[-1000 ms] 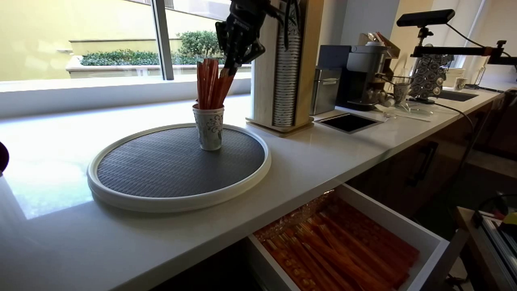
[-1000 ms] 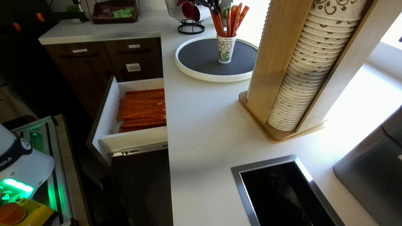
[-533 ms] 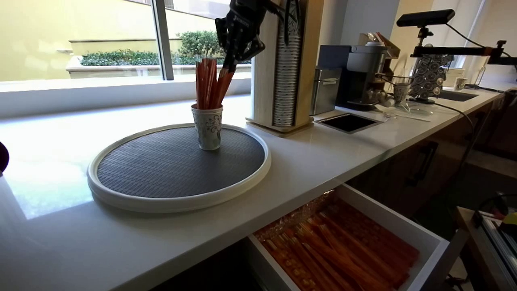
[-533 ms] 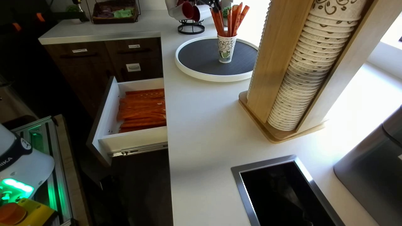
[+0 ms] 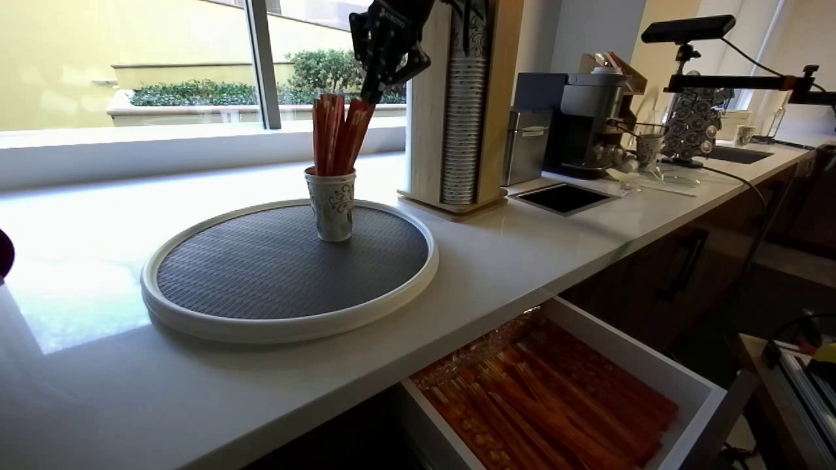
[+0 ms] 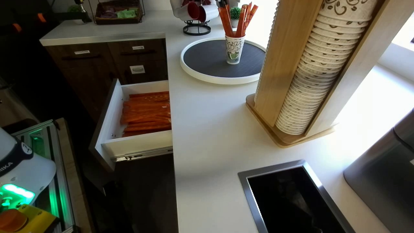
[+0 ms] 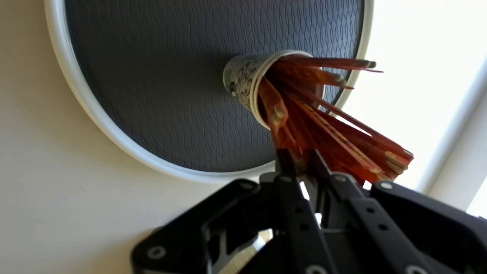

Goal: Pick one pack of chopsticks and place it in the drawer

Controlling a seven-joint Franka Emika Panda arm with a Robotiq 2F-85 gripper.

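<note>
In an exterior view, and there alone, the window (image 5: pixel 264 65) shows shrubs (image 5: pixel 196 93) behind the claw (image 5: pixel 370 96). In an exterior view, mugs (image 6: pixel 190 11) appear past the round grey tray (image 6: pixel 207 61), and the pulled-out drawer (image 6: pixel 139 144) bares its metal runner (image 6: pixel 142 154). The wrist view makes plain the claw clamped on a pack of chopsticks (image 7: pixel 291 142) that leans from the white cup (image 7: pixel 243 78).

Round grey tray (image 7: pixel 182 99): small lettering (image 7: pixel 249 32), "copco". White arm (image 6: pixel 35 174): dark band (image 6: pixel 14 158) marked "MIKA", cut by the view's edge. Cabinet labels (image 6: pixel 138 48): too small to read.
</note>
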